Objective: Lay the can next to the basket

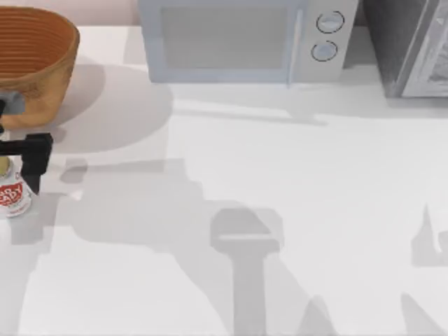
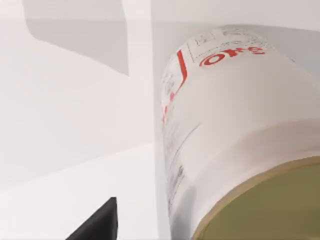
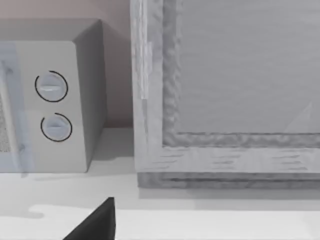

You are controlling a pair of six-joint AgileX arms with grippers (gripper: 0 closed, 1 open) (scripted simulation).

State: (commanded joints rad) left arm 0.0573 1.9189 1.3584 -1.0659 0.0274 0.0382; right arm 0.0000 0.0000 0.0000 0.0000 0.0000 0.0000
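The can [image 1: 14, 197], white with a red label and a dull gold top, stands on the table at the far left edge, just in front of the basket [image 1: 31, 52]. Its gold end points up. My left gripper [image 1: 15, 183] is right over the can, open, with one black finger [image 1: 33, 164] along the can's right side. In the left wrist view the can [image 2: 235, 135] looms close, and a gap separates it from the finger [image 2: 100, 225]. My right arm is parked; a finger [image 3: 97, 222] of its gripper shows in the right wrist view, facing the back of the table.
A white microwave [image 1: 245, 38] stands along the back edge, right of the basket. A grey appliance [image 1: 413, 45] fills the back right corner. The arms' shadows fall across the white tabletop [image 1: 280, 175].
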